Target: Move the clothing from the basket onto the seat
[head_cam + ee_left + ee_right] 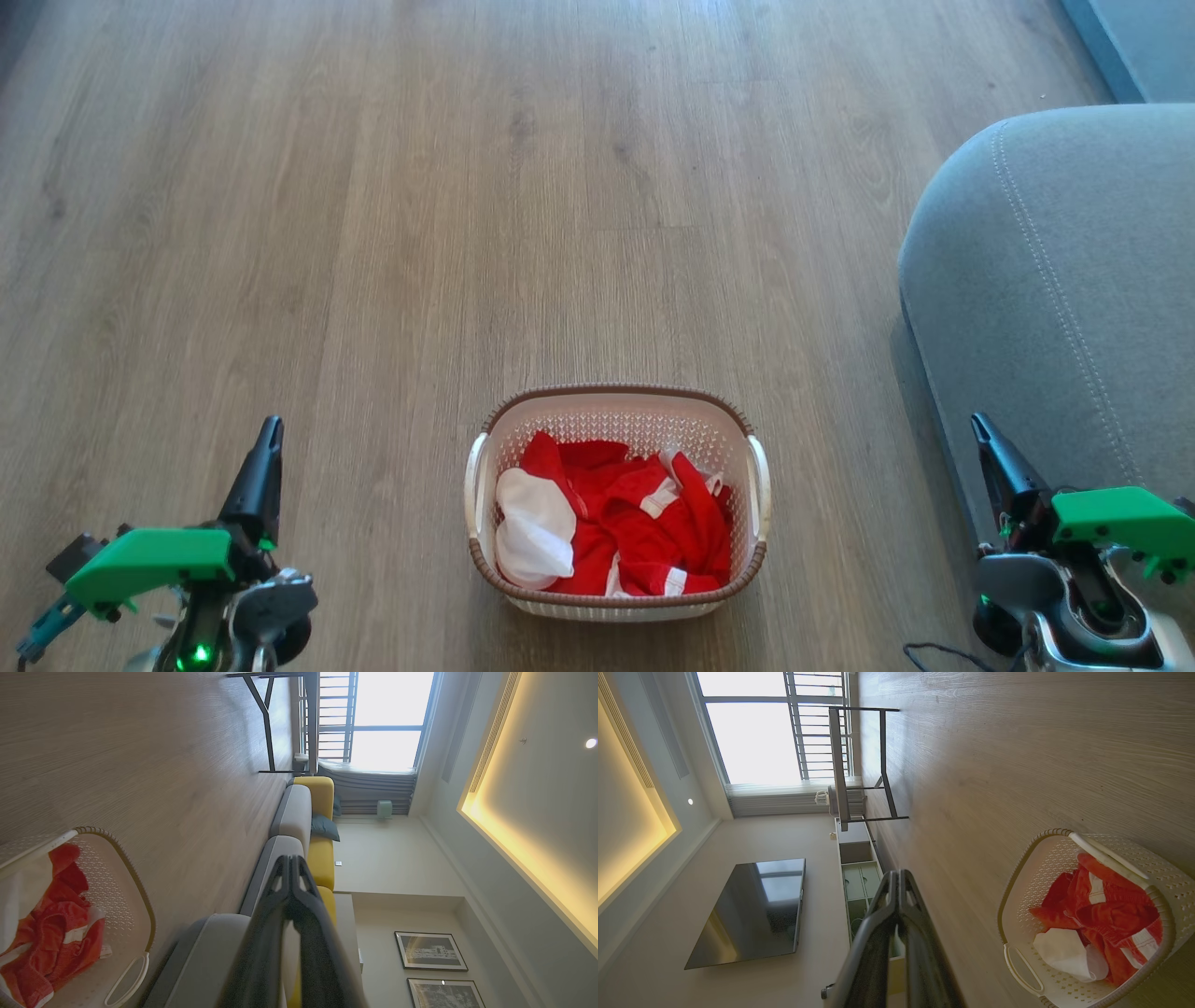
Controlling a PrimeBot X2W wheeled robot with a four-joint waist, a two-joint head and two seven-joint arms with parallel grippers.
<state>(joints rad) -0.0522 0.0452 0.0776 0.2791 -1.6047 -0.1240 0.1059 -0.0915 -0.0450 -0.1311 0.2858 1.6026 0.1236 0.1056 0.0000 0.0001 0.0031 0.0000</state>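
Clothing (644,532) lies in the basket (616,390) between left hand (271,429) and right hand (977,426), both pinched together and empty.

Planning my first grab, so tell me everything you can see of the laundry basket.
The basket is a small oval tub, cream-white plastic by its look, with perforated walls, a brown woven-look rim and a white loop handle at each side. It stands upright on the wooden floor, apart from the grey seat to its right. Red clothing with white trim and a white cloth lie inside, below the rim. Nothing else touches it.
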